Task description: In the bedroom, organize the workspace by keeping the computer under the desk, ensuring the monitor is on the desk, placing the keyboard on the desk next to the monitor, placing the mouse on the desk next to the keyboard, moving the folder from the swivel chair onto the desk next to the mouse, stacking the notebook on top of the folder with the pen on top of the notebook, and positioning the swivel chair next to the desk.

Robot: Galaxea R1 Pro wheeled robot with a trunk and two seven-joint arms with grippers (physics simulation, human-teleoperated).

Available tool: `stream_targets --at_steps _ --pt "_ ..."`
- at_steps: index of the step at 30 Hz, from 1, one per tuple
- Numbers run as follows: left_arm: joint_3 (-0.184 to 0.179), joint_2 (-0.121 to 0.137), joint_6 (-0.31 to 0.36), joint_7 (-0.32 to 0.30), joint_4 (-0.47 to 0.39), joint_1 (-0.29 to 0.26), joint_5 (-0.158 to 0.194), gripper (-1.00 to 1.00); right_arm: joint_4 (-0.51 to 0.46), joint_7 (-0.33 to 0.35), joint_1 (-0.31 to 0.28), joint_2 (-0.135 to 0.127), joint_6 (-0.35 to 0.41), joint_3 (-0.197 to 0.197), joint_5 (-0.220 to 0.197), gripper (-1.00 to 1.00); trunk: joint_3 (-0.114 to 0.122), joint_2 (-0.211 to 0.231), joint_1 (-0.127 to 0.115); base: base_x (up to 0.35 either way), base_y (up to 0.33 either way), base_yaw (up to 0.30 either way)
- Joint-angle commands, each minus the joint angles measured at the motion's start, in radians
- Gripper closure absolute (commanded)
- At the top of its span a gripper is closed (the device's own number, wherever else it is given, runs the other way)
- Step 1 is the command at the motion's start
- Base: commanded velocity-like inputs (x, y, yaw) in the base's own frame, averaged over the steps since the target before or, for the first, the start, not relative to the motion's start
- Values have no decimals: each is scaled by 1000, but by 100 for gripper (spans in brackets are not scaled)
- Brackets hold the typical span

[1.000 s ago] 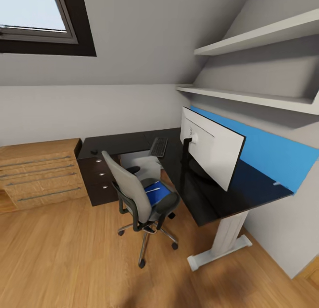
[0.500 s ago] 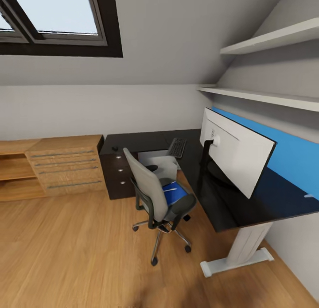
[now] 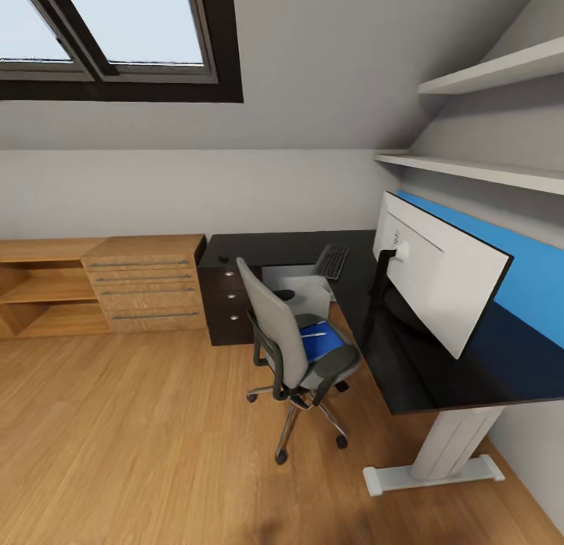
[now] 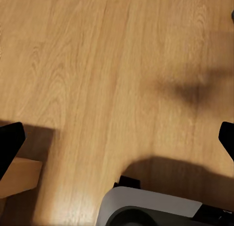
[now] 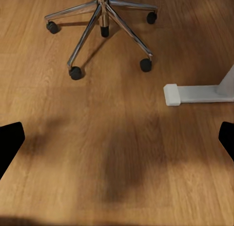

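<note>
Both your pincers (image 4: 117, 143) (image 5: 117, 143) hang spread and empty over wooden floor; you're approaching, so next reach the flat bright blue folder (image 3: 323, 340) on the grey upholstered swivel chair (image 3: 291, 349).

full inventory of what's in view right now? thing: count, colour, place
desk: 1, black L-shape with white legs, along the right and back walls
monitor: 1, pale back showing, on the desk's right wing
keyboard: 1, black, on the desk near the corner
mouse: 1, black, on the desk's far left end
computer: 1, silver-grey, under the desk
swivel chair: 1, grey, on the floor beside the desk
folder: 1, blue, on the chair seat
pen: 1, white, on the folder
drawer chest: 1, light wood, left of the desk
shelves: 2, white, right wall
left gripper: 1, black, open over the floor
right gripper: 1, black, open over the floor
</note>
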Motion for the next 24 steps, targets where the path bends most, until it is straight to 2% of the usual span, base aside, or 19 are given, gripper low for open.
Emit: stream_targets --at_steps 1,13,14,16,24 --pt "1 0 -3 1 1 0 -1 -100 0 -2 -1 0 -2 0 5 -100 -1 -1 0 -9 -20 41" --pt "1 0 -3 0 1 -1 -1 -100 1 -2 -1 -1 -2 -2 4 -100 -1 -1 0 -2 -5 11" --pt "1 -6 3 3 -5 -1 2 -100 -5 -8 -6 -4 4 -7 -1 -100 -1 -1 0 0 0 0" --pt "3 -17 5 4 6 -2 2 -100 -10 -7 -18 7 1 -10 -1 -100 -7 -15 8 0 0 0" --pt "5 -32 5 4 23 -2 2 -100 -5 -6 -20 2 -2 -9 9 -100 -32 -71 38 0 0 0"
